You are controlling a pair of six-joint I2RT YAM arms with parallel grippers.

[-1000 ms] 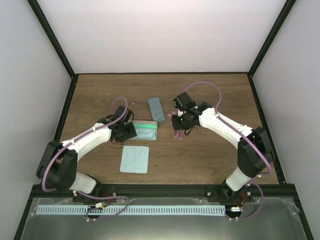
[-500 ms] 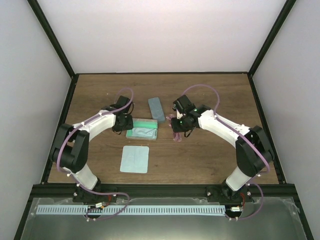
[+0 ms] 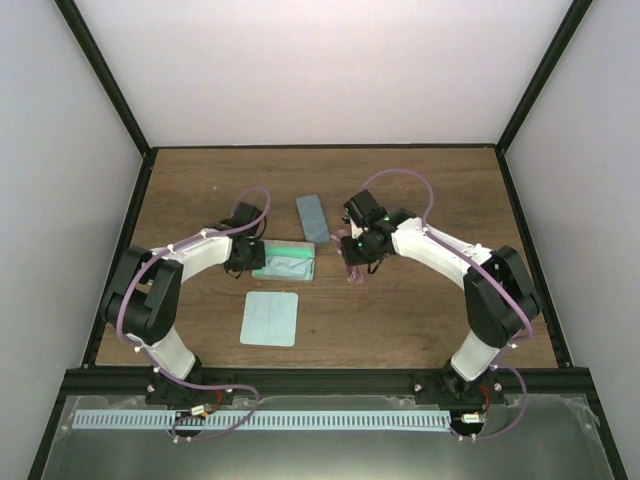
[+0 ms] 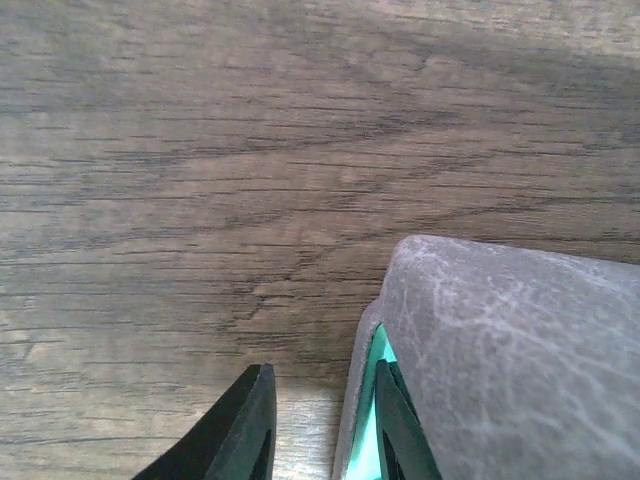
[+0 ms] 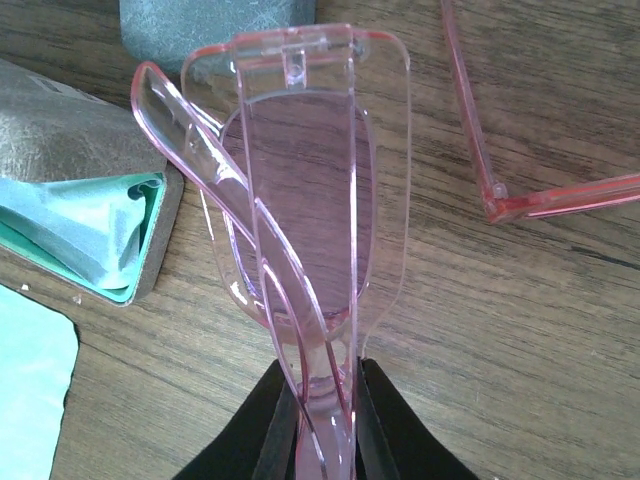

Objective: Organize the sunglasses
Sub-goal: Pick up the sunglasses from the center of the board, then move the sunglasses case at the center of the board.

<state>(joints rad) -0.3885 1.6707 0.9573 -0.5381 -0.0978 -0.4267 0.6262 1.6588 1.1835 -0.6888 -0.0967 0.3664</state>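
Observation:
My right gripper (image 5: pixel 325 368) is shut on the translucent pink sunglasses (image 5: pixel 300 180), folded and held upright just above the table; in the top view it (image 3: pixel 356 250) is right of the open green-lined case (image 3: pixel 288 261). Thin pink frame pieces lie on the wood just right of the pink pair. My left gripper (image 4: pixel 322 370) is open at the case's left end (image 4: pixel 500 340). One finger (image 4: pixel 395 430) is inside against the green lining, the other (image 4: pixel 245 430) outside, apart from the wall.
A closed blue-grey case (image 3: pixel 313 218) lies behind the open one, and also shows in the right wrist view (image 5: pixel 200 25). A pale teal cloth (image 3: pixel 271 318) lies flat in front. Another cloth (image 5: pixel 90 225) is bunched inside the open case. Black frame posts edge the table.
My left arm has swung in, and its gripper now straddles the open case's left wall. My right gripper has shifted slightly left with the pink sunglasses.

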